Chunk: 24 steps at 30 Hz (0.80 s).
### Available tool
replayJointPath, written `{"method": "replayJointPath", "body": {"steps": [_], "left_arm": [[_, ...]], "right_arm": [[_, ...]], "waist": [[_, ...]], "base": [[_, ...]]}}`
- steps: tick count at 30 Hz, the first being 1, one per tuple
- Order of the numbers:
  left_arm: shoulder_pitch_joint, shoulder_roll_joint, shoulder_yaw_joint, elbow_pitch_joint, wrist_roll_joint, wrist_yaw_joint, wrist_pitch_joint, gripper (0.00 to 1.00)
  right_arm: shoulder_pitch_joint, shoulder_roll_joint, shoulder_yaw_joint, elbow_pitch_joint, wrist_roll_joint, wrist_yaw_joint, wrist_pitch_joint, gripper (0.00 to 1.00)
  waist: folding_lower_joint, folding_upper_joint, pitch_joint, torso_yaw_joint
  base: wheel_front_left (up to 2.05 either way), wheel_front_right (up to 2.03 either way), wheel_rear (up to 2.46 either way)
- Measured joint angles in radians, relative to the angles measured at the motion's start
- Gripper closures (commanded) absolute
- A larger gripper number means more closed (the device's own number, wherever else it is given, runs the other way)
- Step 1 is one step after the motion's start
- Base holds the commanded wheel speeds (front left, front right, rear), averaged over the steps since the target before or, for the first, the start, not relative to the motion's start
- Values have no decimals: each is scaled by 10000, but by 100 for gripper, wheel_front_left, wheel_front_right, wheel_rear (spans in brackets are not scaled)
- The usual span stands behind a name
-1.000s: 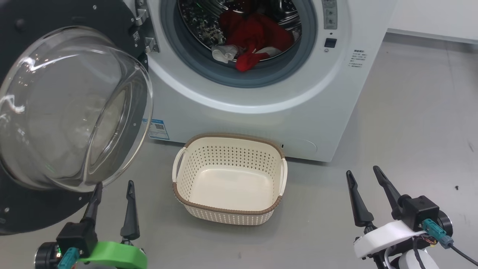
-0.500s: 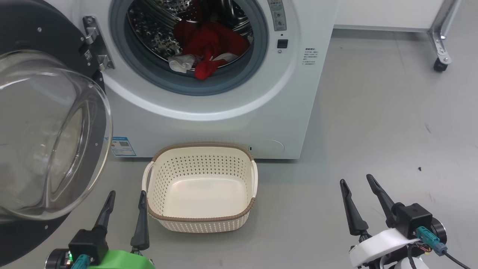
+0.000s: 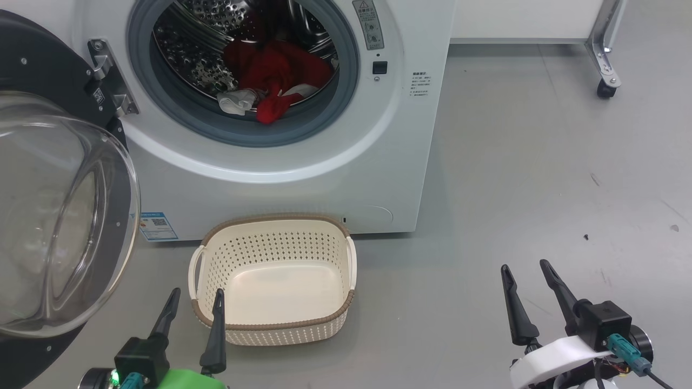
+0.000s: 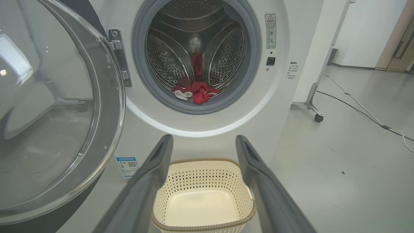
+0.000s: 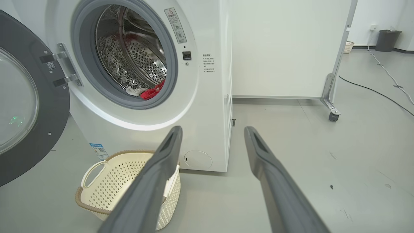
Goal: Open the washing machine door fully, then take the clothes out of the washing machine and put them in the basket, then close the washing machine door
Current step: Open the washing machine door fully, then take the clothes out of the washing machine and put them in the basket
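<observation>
There is one big white front-loading washing machine [image 3: 281,178] at the far side, and its one large round door [image 3: 54,216], with a wide black rim and a clear bulging glass centre, stands swung open to the left on its hinge. In the steel drum lie the clothes [image 3: 270,70]: red fabric garments in one heap, whose number I cannot tell, and one small white cloth piece [image 3: 236,101] touching them on the left. All of them sit at the bottom of the drum, just behind the grey gasket [image 3: 303,127]. One small cream perforated plastic basket [image 3: 281,335], with a brown woven-look rim and two white side handles, stands on the grey floor [image 3: 513,162] just in front of the machine, below the drum opening and near one small blue label [image 3: 158,226]. There are two grippers, each with two long dark fingers. The left gripper [image 3: 197,293] is at the near left, its fingers spread wide and grasping nothing. One fingertip lies over the near left corner of the basket in the head view, and I cannot tell if it touches. The right gripper [image 3: 524,265] is at the near right over bare floor, well apart from the basket, fingers also spread wide and holding nothing. Far right stands one metal frame leg [image 3: 604,65] on a wheel.
</observation>
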Motion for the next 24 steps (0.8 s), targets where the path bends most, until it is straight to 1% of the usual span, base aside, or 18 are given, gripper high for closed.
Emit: {"method": "replayJointPath", "body": {"steps": [12,15,24], "left_arm": [[58,-12,-102,-38,0,17,77,0],[75,-13,-127,-54,4,88,81,0],[87,-19,-159,-75,21,94,155,0]], "right_arm": [[45,0,52,-65,2,-40,0,0],[54,0,58,-81,6,-113,0,0],[56,0,88,-86,90,-125,0,0]], "waist": [[0,0,-25,-71],[0,0,-32,-79],[0,0,-79,-111]], "base": [[0,0,0],[0,0,0],[0,0,0]]}}
